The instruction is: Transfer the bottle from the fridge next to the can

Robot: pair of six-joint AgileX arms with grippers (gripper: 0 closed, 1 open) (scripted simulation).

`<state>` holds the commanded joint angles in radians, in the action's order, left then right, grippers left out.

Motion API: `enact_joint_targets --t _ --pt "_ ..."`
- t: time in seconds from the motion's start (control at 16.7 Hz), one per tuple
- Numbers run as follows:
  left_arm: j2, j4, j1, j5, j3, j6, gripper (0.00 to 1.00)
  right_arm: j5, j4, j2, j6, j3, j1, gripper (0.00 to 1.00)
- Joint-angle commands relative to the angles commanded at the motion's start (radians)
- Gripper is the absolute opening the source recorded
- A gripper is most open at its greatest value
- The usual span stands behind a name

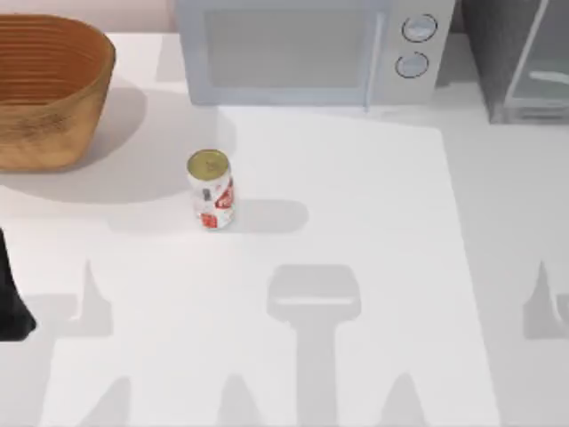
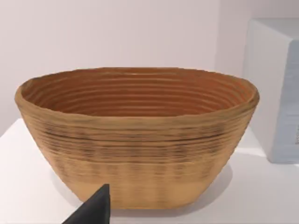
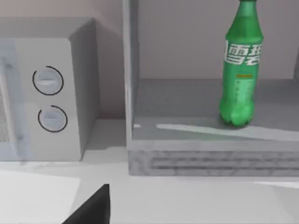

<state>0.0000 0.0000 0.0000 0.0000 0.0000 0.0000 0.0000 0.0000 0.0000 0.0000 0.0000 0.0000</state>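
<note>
Bottle [image 3: 240,70] stands upright on the fridge [image 3: 187,154] shelf, upper right of frame (light, slick plastic, I'd judge); best gripped mid-body. Tool state: cannot tell. Can [image 1: 211,189] waits on the bench [image 1: 356,222].

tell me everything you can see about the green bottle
The bottle is translucent green plastic with a white-and-green label bearing white characters around its upper body. It stands upright on a grey shelf inside the fridge, beside the white microwave. The right wrist view cuts off its top, so the cap is out of frame. Its lobed base rests on the shelf floor, near the front edge. Nothing else touches it; neither pincer is at it.
</note>
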Motion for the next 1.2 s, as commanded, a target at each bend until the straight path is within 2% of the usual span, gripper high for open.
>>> enact_joint_targets --t 0.3,0.54,0.78,1.2 --pt "0.0 0.0 0.0 0.0 0.0 0.0 1.0 -0.007 0.051 0.062 0.0 0.044 -0.011 1.0" --pt "0.0 0.0 0.0 0.0 0.0 0.0 1.0 -0.033 0.21 0.294 0.002 0.18 -0.042 1.0" --pt "0.0 0.0 0.0 0.0 0.0 0.0 1.0 -0.073 0.427 0.689 0.006 0.365 -0.083 1.0" --pt "0.0 0.0 0.0 0.0 0.0 0.0 1.0 -0.143 0.828 1.54 0.011 0.707 -0.164 1.0"
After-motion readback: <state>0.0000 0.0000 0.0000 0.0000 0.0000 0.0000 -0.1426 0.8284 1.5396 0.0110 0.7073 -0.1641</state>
